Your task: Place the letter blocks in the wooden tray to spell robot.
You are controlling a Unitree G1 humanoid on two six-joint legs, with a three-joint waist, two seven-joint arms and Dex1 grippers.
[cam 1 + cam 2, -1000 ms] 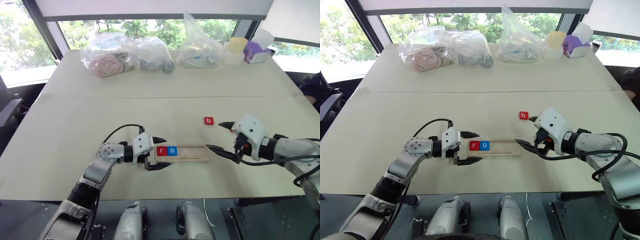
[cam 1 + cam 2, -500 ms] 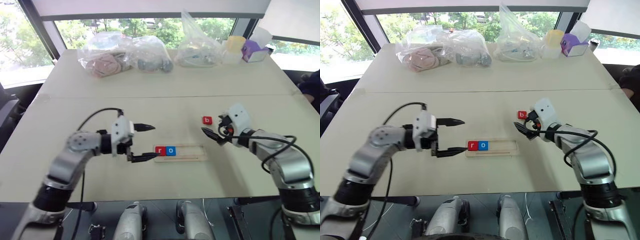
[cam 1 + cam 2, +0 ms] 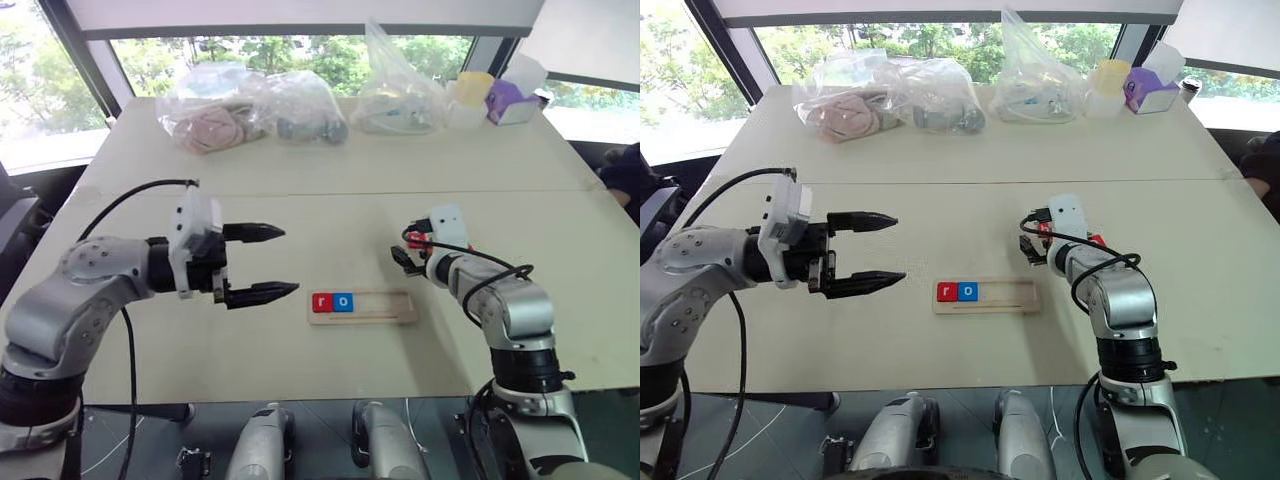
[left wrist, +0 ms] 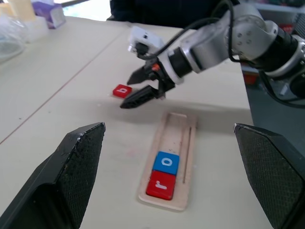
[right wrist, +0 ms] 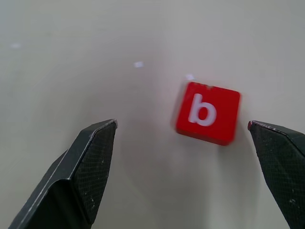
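Observation:
The wooden tray point(image 3: 385, 305) lies on the table with a red "r" block point(image 3: 321, 302) and a blue "o" block point(image 3: 343, 301) side by side at its left end. A red "b" block point(image 5: 208, 113) lies flat on the table beyond the tray's right end. My right gripper point(image 5: 181, 124) hovers over it, open, slanting forward and down, with the block between its fingers and nearer one of them. My left gripper point(image 3: 288, 260) is open and empty, raised above the table to the left of the tray.
Clear plastic bags point(image 3: 215, 120) of items, a yellow cup point(image 3: 475, 92) and a purple tissue box point(image 3: 515, 100) line the far edge of the table. A person's dark clothing point(image 3: 625, 175) shows at the right edge.
My left gripper has lifted and drawn back left from the tray's end. The right gripper has swung forward over the "b" block and rolled. The blocks and tray have not moved.

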